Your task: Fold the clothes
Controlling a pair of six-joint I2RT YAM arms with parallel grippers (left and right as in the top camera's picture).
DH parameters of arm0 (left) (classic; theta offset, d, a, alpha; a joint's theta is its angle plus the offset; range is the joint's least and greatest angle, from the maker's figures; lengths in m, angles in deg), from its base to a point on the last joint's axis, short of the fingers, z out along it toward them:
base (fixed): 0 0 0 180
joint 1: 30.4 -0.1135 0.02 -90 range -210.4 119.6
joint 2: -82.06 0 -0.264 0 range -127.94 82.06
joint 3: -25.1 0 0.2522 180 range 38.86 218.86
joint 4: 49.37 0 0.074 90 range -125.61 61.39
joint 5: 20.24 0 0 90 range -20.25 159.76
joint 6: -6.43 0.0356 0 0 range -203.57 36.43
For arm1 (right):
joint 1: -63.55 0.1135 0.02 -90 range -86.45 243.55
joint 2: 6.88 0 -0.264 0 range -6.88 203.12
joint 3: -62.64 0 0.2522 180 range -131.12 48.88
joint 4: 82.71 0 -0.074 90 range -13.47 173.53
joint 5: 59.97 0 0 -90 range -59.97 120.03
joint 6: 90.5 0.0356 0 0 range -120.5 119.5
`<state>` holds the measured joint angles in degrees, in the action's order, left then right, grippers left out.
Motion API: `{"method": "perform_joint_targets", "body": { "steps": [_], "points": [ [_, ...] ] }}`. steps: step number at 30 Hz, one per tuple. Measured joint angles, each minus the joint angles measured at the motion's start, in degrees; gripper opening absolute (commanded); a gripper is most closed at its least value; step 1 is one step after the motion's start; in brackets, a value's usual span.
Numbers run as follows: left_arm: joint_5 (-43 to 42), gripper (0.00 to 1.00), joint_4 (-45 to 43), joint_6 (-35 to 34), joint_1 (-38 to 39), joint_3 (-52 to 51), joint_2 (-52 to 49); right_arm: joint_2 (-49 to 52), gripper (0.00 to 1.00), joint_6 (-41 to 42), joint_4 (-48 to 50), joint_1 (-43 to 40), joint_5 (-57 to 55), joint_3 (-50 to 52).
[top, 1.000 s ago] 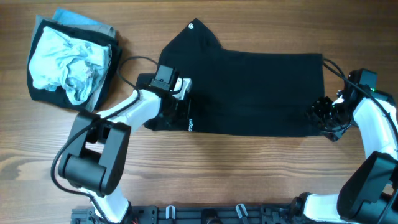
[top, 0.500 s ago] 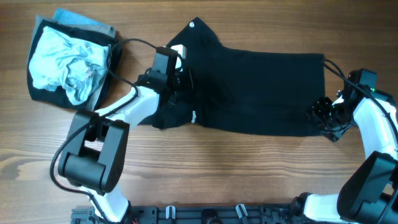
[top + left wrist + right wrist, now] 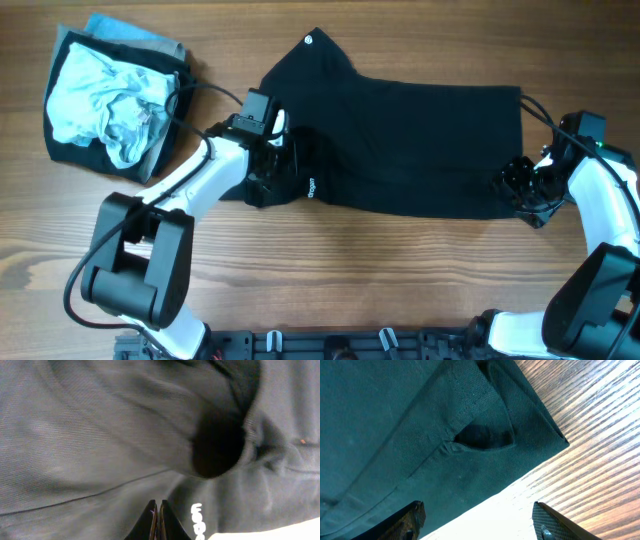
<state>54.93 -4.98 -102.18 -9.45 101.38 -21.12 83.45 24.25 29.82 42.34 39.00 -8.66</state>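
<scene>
Shirt (image 3: 420,140) spread flat across the middle of the table (image 3: 350,280).
The left gripper (image 3: 283,165) sits on the shirt's left sleeve, jaws pressed together with no cloth seen between them. The right gripper (image 3: 518,187) is at the shirt's near right corner, jaws wide apart and holding nothing. Other clothes (image 3: 115,100) are heaped far left.

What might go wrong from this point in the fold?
1. The left gripper presses shut against the black T-shirt, its fingers tip to tip. No cloth shows between them, so a lift may come up empty or catch only one layer.
2. The right gripper stands open by the hem corner, holding nothing. A pull from the left side would probably drag and bunch the shirt.
</scene>
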Motion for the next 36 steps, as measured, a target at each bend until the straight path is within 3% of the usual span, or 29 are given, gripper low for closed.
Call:
{"method": "perform_joint_targets", "body": {
  "steps": [7,15,17,19,23,30,33,36],
  "points": [
    [0.7,0.04,-9.2,2.1,4.7,-0.5,-2.9,0.0,0.73,0.0,0.2,0.0,0.0,0.0],
    [0.9,0.04,-31.3,-1.9,4.5,-1.3,-8.0,0.0,0.74,0.0,0.3,0.0,0.0,0.0],
    [0.7,0.07,-33.5,-4.1,3.6,0.8,-8.0,0.0,0.73,0.0,0.2,0.0,0.0,0.0],
    [0.4,0.17,-32.5,-4.8,2.9,3.7,-7.9,0.0,0.74,0.0,0.1,0.0,0.0,0.0],
    [0.2,0.32,-19.2,-3.7,1.2,10.4,-6.1,0.0,0.73,0.0,-0.1,0.0,0.0,0.0],
    [1.5,0.64,17.6,-0.8,-4.0,14.1,-1.6,0.0,0.75,-0.4,0.0,0.0,0.0,0.0],
    [2.8,0.76,25.6,-0.5,-5.8,13.2,-1.6,0.0,0.78,-1.3,0.3,0.0,0.0,0.0],
    [3.7,0.83,25.9,-0.3,-6.8,10.0,-1.6,0.0,0.81,-3.1,0.3,0.0,0.0,0.0]
  ]
}}
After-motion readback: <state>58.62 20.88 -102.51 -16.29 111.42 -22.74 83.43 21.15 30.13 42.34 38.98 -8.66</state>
